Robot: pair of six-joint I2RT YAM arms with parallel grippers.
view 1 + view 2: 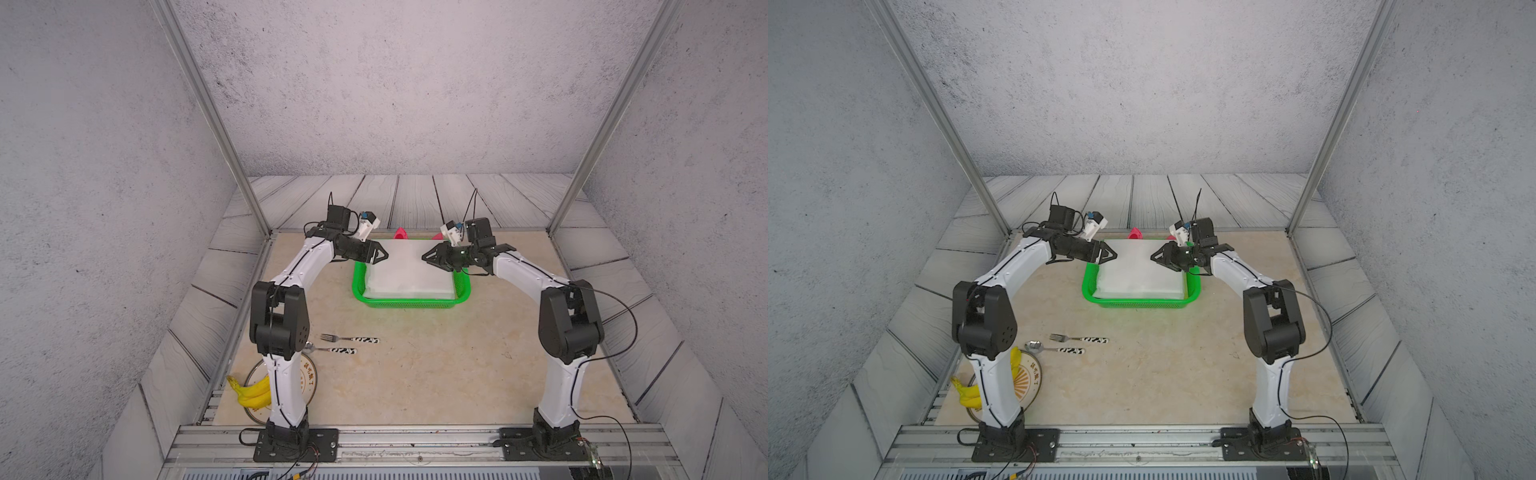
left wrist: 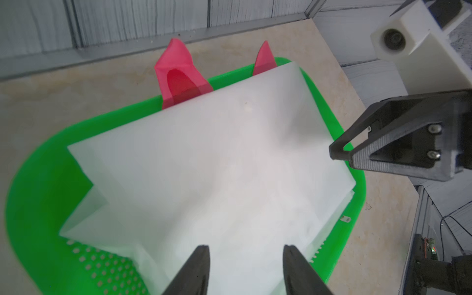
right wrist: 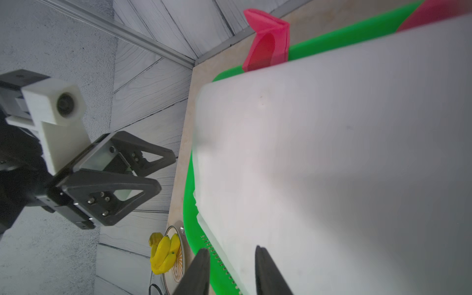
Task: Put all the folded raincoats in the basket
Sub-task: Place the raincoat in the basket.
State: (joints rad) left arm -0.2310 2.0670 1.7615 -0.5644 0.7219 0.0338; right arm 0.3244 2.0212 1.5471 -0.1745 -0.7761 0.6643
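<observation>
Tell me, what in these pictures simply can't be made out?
Pink pointed objects: the folded raincoat hides their lower parts in every view, so what they are stays unclear.
Basket floor: mostly covered by the raincoat.
Plate and bananas: partly behind the left arm in both top views; the plate's writing is too small to read.
Raincoat's surface: blurred in both wrist views.

Grey textured walls (image 1: 395, 83), beige tbl (image 1: 436, 374)

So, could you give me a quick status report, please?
Left gripper open, right gripper open, both holding nothing. Raincoat lying folded in basket. Nothing blocking.
</observation>
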